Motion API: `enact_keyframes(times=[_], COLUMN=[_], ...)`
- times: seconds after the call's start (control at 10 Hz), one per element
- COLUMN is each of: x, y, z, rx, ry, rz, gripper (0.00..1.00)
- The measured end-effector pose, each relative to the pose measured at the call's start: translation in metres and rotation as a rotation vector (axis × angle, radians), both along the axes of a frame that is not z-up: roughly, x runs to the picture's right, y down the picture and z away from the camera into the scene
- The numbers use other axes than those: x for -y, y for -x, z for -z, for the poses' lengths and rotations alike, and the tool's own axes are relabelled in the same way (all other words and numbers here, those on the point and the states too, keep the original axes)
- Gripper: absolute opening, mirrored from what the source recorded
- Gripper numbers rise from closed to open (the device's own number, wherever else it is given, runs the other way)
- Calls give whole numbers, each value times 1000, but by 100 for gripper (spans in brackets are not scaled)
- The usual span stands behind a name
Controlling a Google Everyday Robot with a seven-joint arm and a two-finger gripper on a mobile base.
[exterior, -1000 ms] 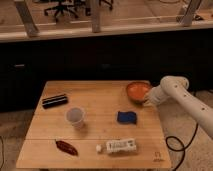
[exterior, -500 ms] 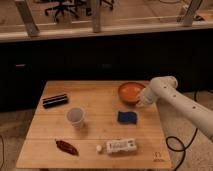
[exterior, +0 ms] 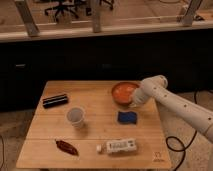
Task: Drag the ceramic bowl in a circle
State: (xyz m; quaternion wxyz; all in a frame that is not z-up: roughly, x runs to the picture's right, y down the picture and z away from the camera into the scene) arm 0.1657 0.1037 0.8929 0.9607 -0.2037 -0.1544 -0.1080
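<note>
Orange and glossy, the shallow ceramic bowl with a darker rim (exterior: pixel 123 92) sits at the far right of the wooden worktop (exterior: pixel 95 95) in the camera view, beyond a blue sponge (exterior: pixel 127 117). The claw (exterior: pixel 133 102) meets its right rim; its grip cannot be told. The drag seems underway, but how much of the circle is left is unclear.

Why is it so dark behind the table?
In the camera view, light falls on the wooden table, the panel behind it lies in shade, the ceramic bowl looks glossy, and the gripper sits at the bowl's right edge as seen.
</note>
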Motion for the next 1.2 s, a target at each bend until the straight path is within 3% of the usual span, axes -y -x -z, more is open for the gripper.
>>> enact_keyframes(times=[0.2,0.6,0.9,1.2], x=[-3,-10,-12,-16], y=[5,52,60,89], z=[1,5,5,8], rx=[5,32,40,51], ry=[-7,-17,-22,-24], rz=[30,86,123,153], gripper=[0,0,0,0])
